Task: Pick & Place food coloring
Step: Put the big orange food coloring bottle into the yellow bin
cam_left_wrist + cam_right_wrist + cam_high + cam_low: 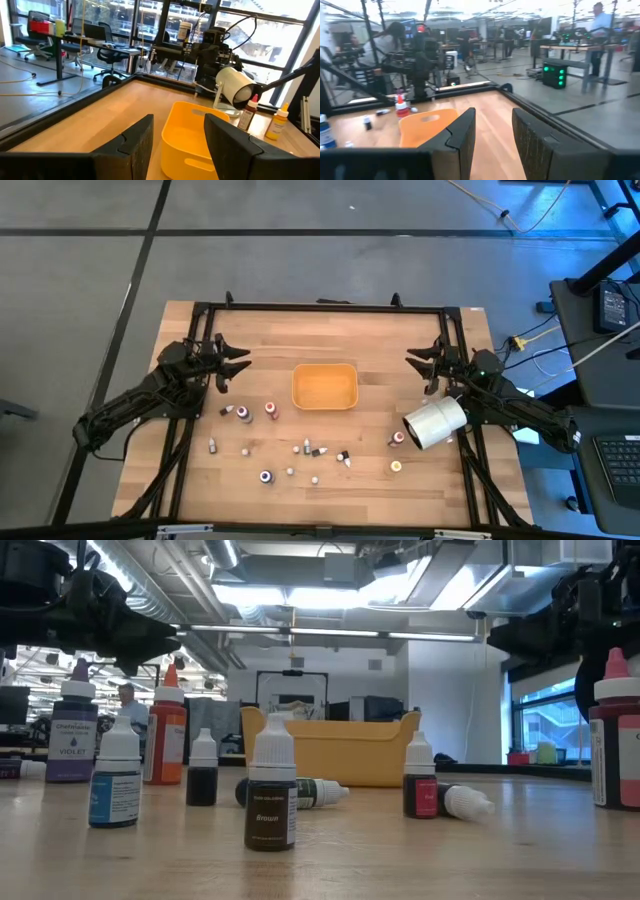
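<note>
Both the left gripper (243, 361) and right gripper (412, 360) hover parted and empty, flanking the orange plastic tray (324, 386), with tiny food-coloring bottles (271, 411) scattered on the wooden counter (370, 450) nearby, presumably awaiting pickup.

tray (324, 386): plain orange-yellow, no pattern
table (260, 350): pale wood with visible plank grain, black frame
cylinder (435, 423): white, right of the tray
food coloring (271, 411): white, red, orange and dark caps, in front of the tray
nearest bottle (271, 797): white cap, brown label
violet bottle (73, 734): purple, white label
arms: black
</note>
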You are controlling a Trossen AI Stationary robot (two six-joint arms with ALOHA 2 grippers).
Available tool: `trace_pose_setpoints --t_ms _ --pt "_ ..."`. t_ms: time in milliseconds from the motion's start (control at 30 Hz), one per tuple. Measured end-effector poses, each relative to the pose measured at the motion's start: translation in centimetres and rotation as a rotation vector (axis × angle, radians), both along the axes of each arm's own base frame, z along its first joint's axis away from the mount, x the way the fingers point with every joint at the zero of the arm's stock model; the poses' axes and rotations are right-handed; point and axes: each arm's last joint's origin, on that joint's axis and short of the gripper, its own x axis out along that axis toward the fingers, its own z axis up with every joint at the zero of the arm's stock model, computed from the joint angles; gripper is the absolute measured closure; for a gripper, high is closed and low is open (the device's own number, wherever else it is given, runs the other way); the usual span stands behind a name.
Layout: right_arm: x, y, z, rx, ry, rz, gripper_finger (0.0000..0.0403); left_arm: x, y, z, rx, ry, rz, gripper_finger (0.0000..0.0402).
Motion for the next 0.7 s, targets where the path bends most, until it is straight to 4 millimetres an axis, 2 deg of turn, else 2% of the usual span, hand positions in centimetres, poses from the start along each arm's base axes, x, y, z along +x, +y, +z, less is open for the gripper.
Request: trace_pose_setpoints --t_ms 400,700 --pt "-0.01 -0.02 0.0 -0.032 0.01 -0.011 0.0272 -0.02 0.06 -0.01 0.022 0.007 0.022 0.0225" --pt "-0.01 -0.02 0.0 -0.033 0.01 -0.011 0.0272 0.0 0.01 0.0 0.06 0.016 0.006 0.0145"
